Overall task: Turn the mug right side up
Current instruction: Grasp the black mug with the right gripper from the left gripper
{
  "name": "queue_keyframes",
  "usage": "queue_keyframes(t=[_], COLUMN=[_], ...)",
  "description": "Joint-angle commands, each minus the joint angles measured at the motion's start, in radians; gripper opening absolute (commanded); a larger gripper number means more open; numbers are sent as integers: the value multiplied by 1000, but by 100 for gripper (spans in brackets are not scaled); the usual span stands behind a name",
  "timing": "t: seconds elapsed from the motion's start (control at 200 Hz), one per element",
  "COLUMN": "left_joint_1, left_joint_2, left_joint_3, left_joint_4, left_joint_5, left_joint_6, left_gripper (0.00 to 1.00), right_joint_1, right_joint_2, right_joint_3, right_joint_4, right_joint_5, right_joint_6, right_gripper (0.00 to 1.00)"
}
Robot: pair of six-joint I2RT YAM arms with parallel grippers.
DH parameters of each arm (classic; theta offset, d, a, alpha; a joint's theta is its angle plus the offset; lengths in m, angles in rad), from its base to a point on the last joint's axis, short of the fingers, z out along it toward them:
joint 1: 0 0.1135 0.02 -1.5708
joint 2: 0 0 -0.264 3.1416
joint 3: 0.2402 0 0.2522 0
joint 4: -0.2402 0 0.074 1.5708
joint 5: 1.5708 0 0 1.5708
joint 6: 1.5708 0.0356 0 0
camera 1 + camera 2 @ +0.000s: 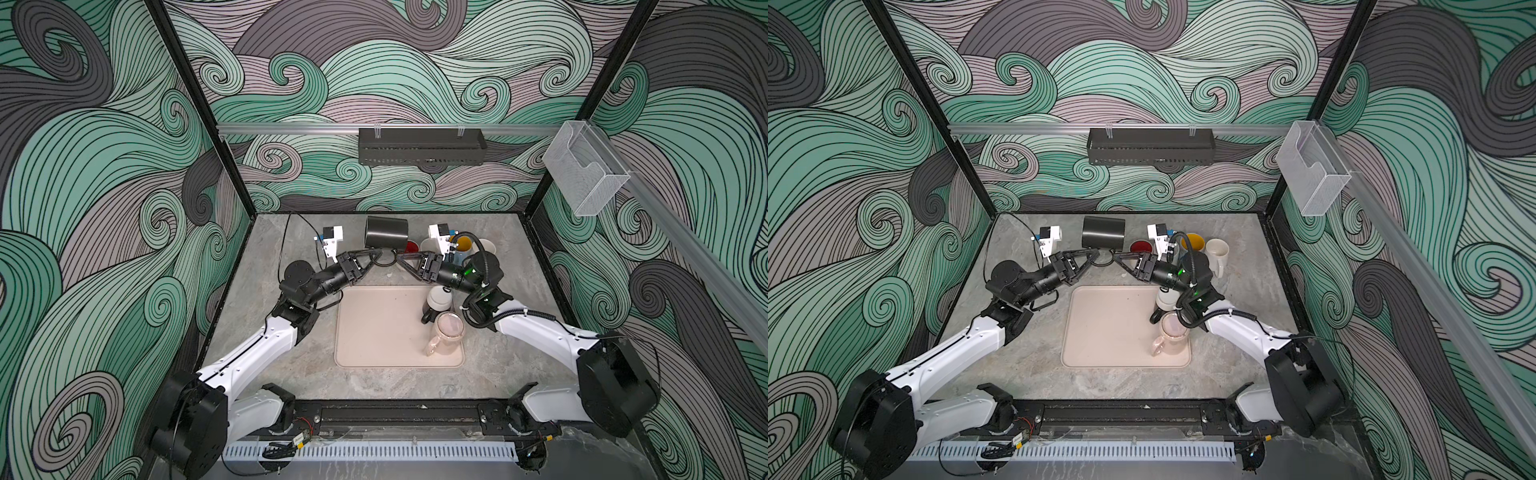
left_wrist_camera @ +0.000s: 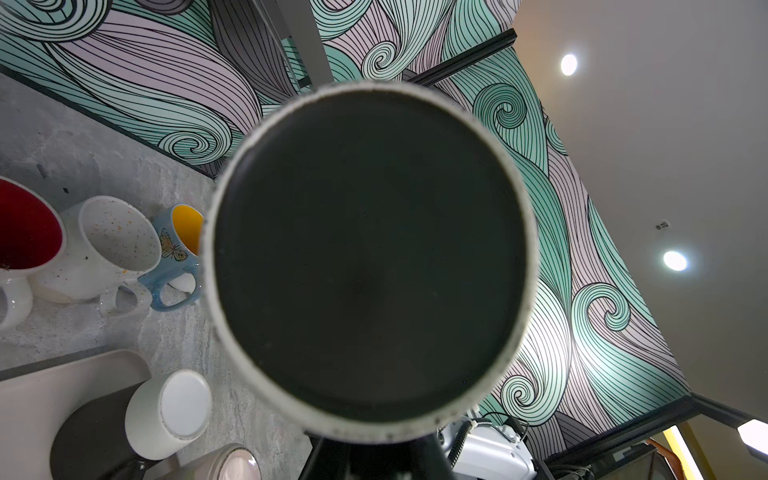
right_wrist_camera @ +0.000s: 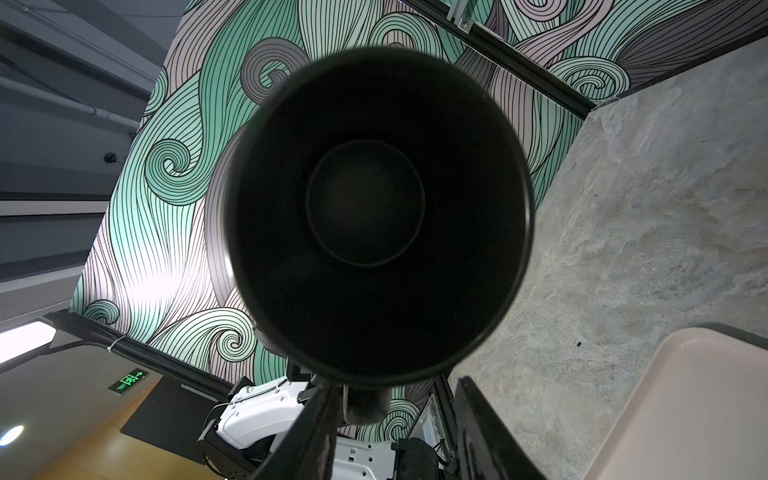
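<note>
The black cylindrical mug (image 1: 386, 232) hangs on its side above the grey tabletop (image 1: 316, 382), at 12 o'clock from the beige tray (image 1: 374, 328). The left pincer (image 1: 378, 252) is clenched on its handle. The right pincer (image 1: 399, 258) is released, with its jaws apart around the handle.

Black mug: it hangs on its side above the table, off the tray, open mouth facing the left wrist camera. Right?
Not quite. The black mug hangs on its side above the table, off the tray, but the left wrist view shows its closed base; the open mouth faces the right wrist camera.
</note>
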Motion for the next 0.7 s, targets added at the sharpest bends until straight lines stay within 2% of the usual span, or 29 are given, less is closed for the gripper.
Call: queue_keyframes(t=[0.0, 0.4, 0.695], left_joint_1=[-6, -59, -86], left_joint_2=[-1, 32, 41], left_joint_3=[28, 12, -2], left_joint_4=[154, 210, 217], left_joint_5=[20, -9, -24], left_joint_6=[-2, -25, -25], left_gripper=[0, 0, 0], right_joint_1=[10, 20, 20], right_joint_2=[15, 82, 85], right_joint_3=[48, 69, 51], right_joint_4=[80, 195, 223], right_joint_5=[-20, 26, 81], right_joint_6=[36, 92, 112], right_gripper=[46, 43, 35])
